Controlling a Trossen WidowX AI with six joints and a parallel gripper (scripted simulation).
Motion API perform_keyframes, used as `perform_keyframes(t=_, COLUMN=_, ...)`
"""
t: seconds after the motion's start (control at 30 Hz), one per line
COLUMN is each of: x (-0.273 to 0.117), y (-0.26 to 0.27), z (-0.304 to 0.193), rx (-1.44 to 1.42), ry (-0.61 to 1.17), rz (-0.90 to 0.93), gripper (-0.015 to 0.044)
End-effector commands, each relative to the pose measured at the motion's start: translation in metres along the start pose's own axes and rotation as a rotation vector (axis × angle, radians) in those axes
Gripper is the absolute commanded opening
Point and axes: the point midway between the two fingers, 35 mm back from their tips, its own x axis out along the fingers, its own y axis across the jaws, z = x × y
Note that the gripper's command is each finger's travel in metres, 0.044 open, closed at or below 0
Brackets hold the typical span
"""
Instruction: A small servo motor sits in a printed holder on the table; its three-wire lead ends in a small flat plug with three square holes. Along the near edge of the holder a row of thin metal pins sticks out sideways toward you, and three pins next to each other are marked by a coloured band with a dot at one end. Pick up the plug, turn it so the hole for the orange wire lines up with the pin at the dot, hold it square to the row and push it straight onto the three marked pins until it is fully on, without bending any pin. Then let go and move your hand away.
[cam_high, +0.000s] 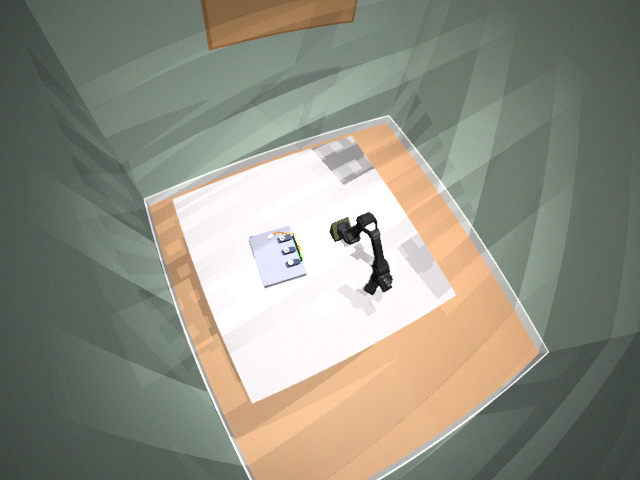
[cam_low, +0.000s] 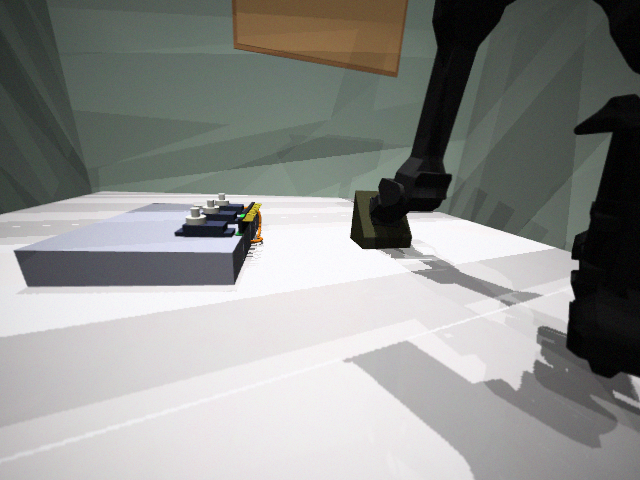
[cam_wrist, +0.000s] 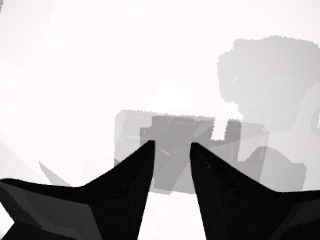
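The grey-blue holder (cam_high: 273, 266) (cam_low: 129, 268) lies on the table, with dark servos bearing white horns near one edge. A dark strip with green and yellow parts runs along that edge, and thin pins (cam_low: 253, 251) stick out below it. An orange lead (cam_high: 280, 233) (cam_low: 261, 226) crosses the holder and loops over that edge. The plug and the dot are too small to tell. My gripper (cam_wrist: 172, 147) (cam_high: 378, 287) is partly open, with nothing between its fingertips. It is well away from the holder, on the right in the top and exterior views. The wrist view shows no holder or plug.
An olive wedge-shaped block (cam_high: 337, 230) (cam_low: 366, 222) stands under the arm's base, to the right of the holder. The white table top (cam_high: 310, 330) (cam_low: 206, 387) carries grey shadows. A wooden border (cam_high: 439, 372) surrounds it, and an orange-brown panel (cam_high: 279, 20) (cam_low: 317, 31) hangs behind.
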Motion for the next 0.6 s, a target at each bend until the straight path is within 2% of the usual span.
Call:
perform_keyframes(t=0.0, x=-0.002, y=-0.02, z=-0.004, rx=0.044, ry=0.003, rz=-0.079, gripper=0.0115)
perform_keyframes(t=0.57, x=-0.031, y=-0.115, z=-0.045, rx=0.3, ry=0.013, rz=-0.478, gripper=0.0115)
